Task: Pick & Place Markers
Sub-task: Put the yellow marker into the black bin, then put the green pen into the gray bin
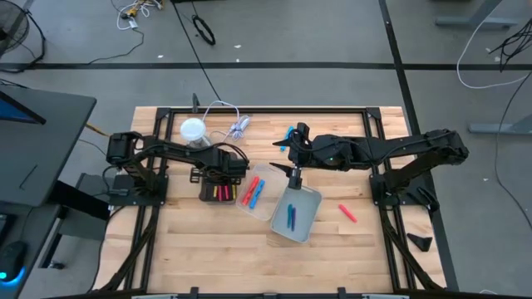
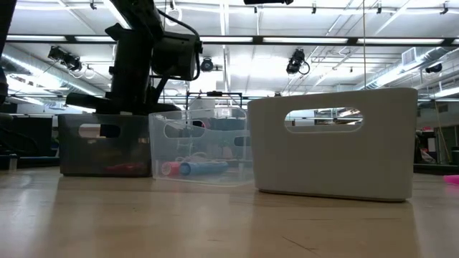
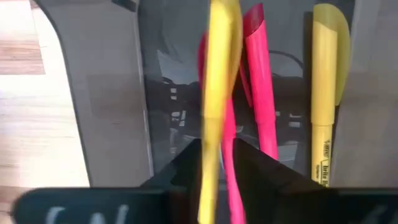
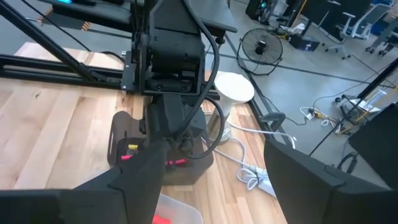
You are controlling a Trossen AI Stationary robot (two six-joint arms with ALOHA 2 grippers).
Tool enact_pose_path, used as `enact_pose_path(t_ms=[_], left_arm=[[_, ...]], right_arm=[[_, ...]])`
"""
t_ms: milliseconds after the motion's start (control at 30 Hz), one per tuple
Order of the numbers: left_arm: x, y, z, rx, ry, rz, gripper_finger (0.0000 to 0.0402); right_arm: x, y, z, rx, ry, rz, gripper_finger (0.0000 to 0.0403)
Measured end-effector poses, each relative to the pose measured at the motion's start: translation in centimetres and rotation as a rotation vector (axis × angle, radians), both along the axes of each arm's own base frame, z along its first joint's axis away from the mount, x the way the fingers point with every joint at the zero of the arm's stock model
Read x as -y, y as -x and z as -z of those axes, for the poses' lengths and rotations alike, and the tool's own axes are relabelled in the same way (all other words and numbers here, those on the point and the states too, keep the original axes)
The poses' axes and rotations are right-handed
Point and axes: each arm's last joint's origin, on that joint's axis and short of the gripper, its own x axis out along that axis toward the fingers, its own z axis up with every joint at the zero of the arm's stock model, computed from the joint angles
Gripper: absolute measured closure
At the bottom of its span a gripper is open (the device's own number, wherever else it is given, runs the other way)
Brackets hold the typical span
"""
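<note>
My left gripper (image 1: 218, 177) points straight down into the dark grey bin (image 1: 206, 196). A yellow marker (image 3: 217, 74) stands blurred in the narrow gap between its fingers (image 3: 186, 165), and the gripper (image 3: 216, 169) is slightly open. On the bin's floor lie pink markers (image 3: 261, 93) and another yellow marker (image 3: 323, 93). The clear bin (image 1: 268, 178) holds red and blue markers (image 1: 253, 193); the white bin (image 1: 309, 218) holds blue markers (image 1: 291, 218). One red marker (image 1: 347, 213) lies on the table. My right gripper (image 1: 293, 172) hangs open above the clear and white bins, holding nothing. My left gripper has the yellow marker's shaft (image 3: 211, 134) between its two fingers, which come from above and point down into the dark bin. A pink marker shows through the gap beside the shaft. Whether either finger touches the yellow marker, I cannot tell.
The three bins stand side by side in the table's middle: dark (image 2: 104, 147), clear (image 2: 201, 143), white (image 2: 333, 165). A white round-topped lamp (image 1: 193, 129) and a white cable bundle (image 1: 238, 127) sit at the far edge behind the dark bin. Bare wood lies near the front edge.
</note>
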Motion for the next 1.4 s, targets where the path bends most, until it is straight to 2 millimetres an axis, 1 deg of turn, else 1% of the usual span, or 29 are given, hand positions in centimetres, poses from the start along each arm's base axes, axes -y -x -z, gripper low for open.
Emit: enact_pose_path(t_ms=[133, 300, 500, 667, 733, 800, 900, 1100, 1200, 1267, 1400], left_arm=[[0.0, 0.0, 0.0, -0.001, 0.0, -0.002, 0.0274], [0.0, 0.0, 0.0, -0.003, -0.001, 0.009, 0.0251], [0.0, 0.1, -0.4, 0.012, -0.007, 0.021, 0.0246], [0.0, 0.3, -1.2, 0.042, -0.025, 0.031, 0.0248], [0.0, 0.3, -1.9, 0.072, -0.04, 0.088, 0.0248], [0.1, 0.2, -2.8, 0.098, -0.057, 0.184, 0.0248], [0.7, 0.0, -4.9, 0.176, -0.117, 0.352, 0.0248], [2.0, -0.2, -9.2, 0.416, -0.286, 0.768, 0.0248], [2.9, 0.3, -11.6, 0.546, -0.383, 0.929, 0.0248], [3.5, 0.9, -13.0, 0.622, -0.416, 1.01, 0.0248], [4.3, 2.5, -15.4, 0.753, -0.455, 1.138, 0.0248]], right_arm=[[0.0, 0.0, 0.0, 0.002, -0.013, -0.014, 0.0128], [0.0, 0.0, 0.0, 0.004, -0.02, -0.011, 0.0128], [0.0, -0.1, -0.2, 0.022, -0.022, -0.011, 0.0128], [-0.1, -0.1, -0.3, 0.041, -0.024, -0.011, 0.0128], [-0.1, -0.1, -0.3, 0.042, -0.024, -0.011, 0.0128], [-0.1, -0.1, -0.3, 0.042, -0.024, -0.011, 0.0128], [-0.1, -0.1, -0.3, 0.04, -0.017, -0.013, 0.0128], [-0.1, -0.2, -0.4, 0.043, -0.014, -0.014, 0.0128], [-0.1, -0.1, -0.3, 0.031, -0.024, -0.038, 0.0128], [-0.2, -0.2, -0.3, 0.037, -0.052, -0.046, 0.0128], [0.1, -0.2, -0.4, 0.08, -0.184, 0.01, 0.0128]])
